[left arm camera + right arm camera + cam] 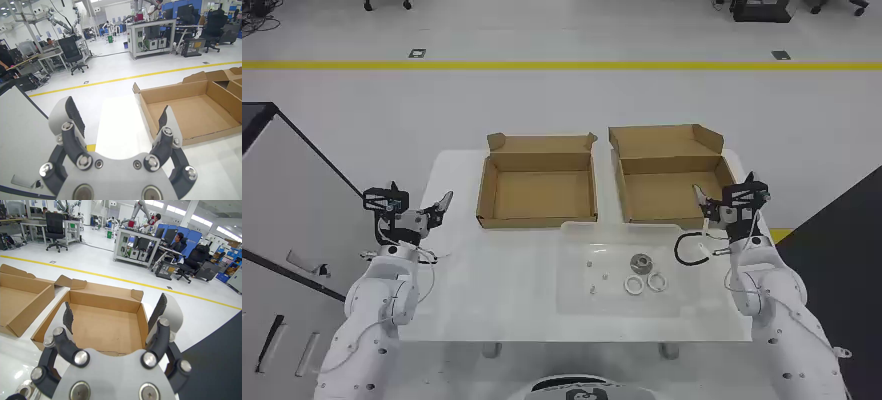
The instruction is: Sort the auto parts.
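Near two open boxes (542, 195) (667, 195) — two white rings (626, 286) (663, 282)

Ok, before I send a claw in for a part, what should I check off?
1. The left claw open and empty: ok.
2. The right claw open and empty: ok.
3. The left box and right box open, nothing inside: ok.
4. The metal ring lies free in the tray: ok.
5. The white rings apart from each other: cannot tell, they lie very close.
6. The black loop by the tray's edge near the right claw, part or cable: the arm's own cable.
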